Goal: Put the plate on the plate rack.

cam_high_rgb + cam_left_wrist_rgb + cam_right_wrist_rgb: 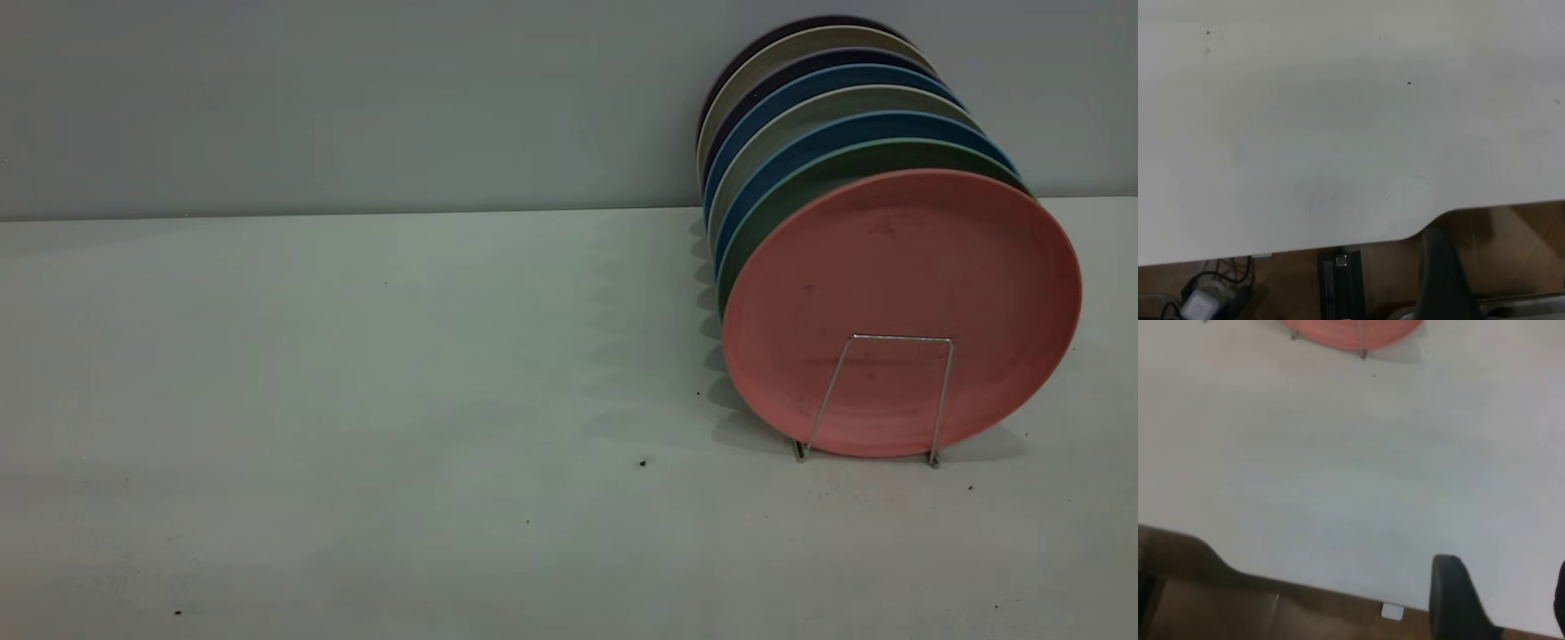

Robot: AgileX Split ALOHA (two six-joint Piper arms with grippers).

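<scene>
While the plate [898,293] is seen from the exterior view, it is shown as a round salmon-pink disc with a low raised rim and some faint dark smudges on its face. It is standing on edge, slightly tilted back, at the front of the plate rack [876,396], whose thin silver wire loop is seen just before its lower part. Behind it a teal-green plate [782,209] is leaned, and then blue plates [765,182] and grey and dark ones are ranged in a row toward the wall [356,98]. The white surface [356,400] is marked by a few small dark specks [642,462]. In the right wrist view a dark finger [1455,600] of the right pincer is seen at the surface's edge, well apart from the plate; this pincer is partly open. The left pincer is not clearly shown.
</scene>
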